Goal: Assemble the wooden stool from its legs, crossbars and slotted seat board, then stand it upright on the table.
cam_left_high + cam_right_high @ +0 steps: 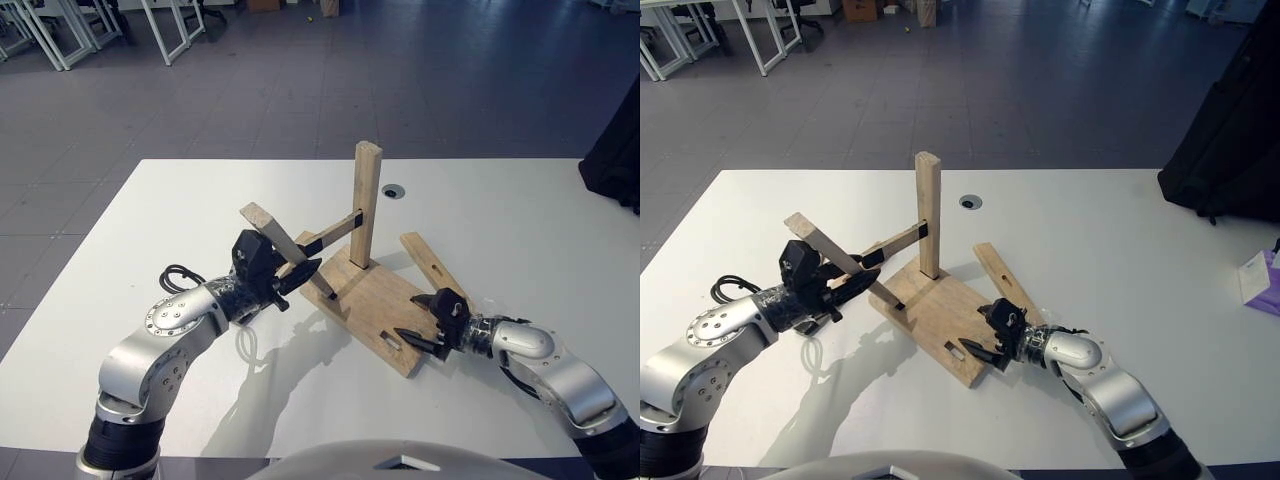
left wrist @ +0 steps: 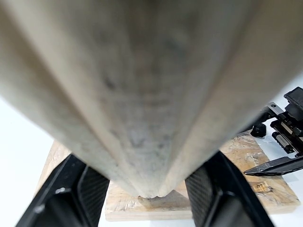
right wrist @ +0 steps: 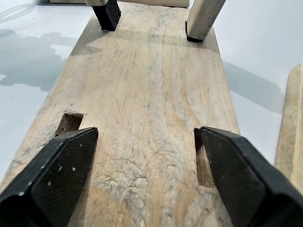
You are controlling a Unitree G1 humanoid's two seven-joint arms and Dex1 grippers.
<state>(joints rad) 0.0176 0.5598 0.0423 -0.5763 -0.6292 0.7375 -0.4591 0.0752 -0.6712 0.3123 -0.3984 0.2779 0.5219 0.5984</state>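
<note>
Left tool [image 1: 300,272] clamps the tilted leg [image 1: 268,225] — right tool [image 3: 146,132] gapes over seat board [image 1: 370,298].

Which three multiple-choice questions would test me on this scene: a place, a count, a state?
1. Where is the loose leg? A on the table, right of the board; B across the board; C in a gripper.
2. How many empty slots at the board's near end? A one; B two; C four.
3. The left gripper is: A open; B flat on the table; C shut on the tilted leg.
Answers: A, it lies beside the board; B, the right wrist view shows two; C, it clamps that leg.
</note>
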